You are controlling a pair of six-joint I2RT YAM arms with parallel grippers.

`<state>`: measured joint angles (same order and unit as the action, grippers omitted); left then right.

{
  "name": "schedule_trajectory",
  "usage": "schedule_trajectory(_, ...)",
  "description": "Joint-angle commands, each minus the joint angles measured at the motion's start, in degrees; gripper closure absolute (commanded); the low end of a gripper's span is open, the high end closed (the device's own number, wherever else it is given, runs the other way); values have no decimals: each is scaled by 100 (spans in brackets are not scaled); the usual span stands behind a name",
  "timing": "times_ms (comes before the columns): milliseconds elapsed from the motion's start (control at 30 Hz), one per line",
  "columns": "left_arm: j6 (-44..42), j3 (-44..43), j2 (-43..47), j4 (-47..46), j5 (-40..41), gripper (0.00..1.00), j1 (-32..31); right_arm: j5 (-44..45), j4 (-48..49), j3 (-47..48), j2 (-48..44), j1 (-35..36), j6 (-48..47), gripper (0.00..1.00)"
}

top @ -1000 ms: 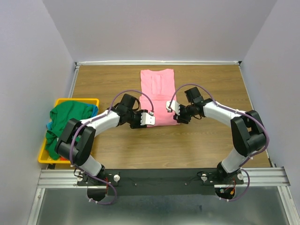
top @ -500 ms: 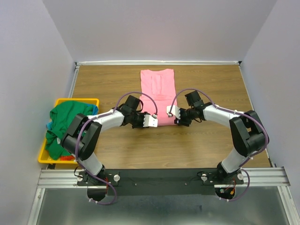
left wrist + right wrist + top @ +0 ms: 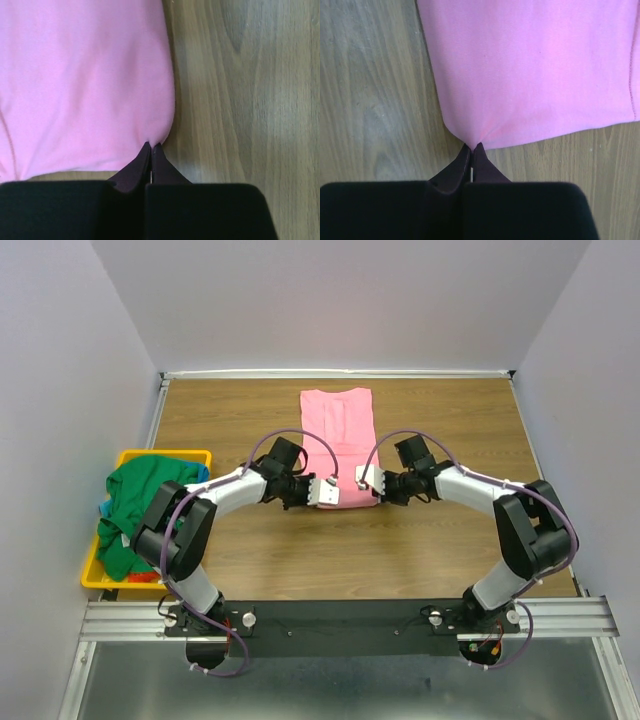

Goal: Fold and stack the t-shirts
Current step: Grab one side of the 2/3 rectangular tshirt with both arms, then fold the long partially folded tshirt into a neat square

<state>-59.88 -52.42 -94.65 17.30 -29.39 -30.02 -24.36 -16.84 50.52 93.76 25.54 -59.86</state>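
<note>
A pink t-shirt (image 3: 338,425) lies flat on the wooden table as a long narrow strip, collar end far. My left gripper (image 3: 330,496) is shut on its near left corner; in the left wrist view the gripper (image 3: 151,146) pinches the pink cloth (image 3: 85,85) at that corner. My right gripper (image 3: 368,488) is shut on the near right corner, where the gripper (image 3: 472,146) puckers the pink fabric (image 3: 535,65). A green t-shirt (image 3: 140,500) is heaped in the bin at the left.
The yellow plastic bin (image 3: 165,455) stands at the table's left edge with the green heap spilling over it; a bit of blue (image 3: 103,508) shows beside it. White walls close in the table at the back and sides.
Both grippers went from open to shut, pinching the pink t-shirt's near corners. The left gripper slid a little to the right, onto its corner.
</note>
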Motion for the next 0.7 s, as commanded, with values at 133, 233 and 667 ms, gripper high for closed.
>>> schedule_trajectory(133,293,-804,377,704,-401,100,286,45,-838,616,-595,4,562,99)
schedule_trajectory(233,257,-892,456,915,-471,100,286,54,-1101,827,-657,-14,598,99)
schedule_trajectory(667,-69,-471,1720,2645,-1094,100,-372,-447,-3193,468,-2209,135,247,99)
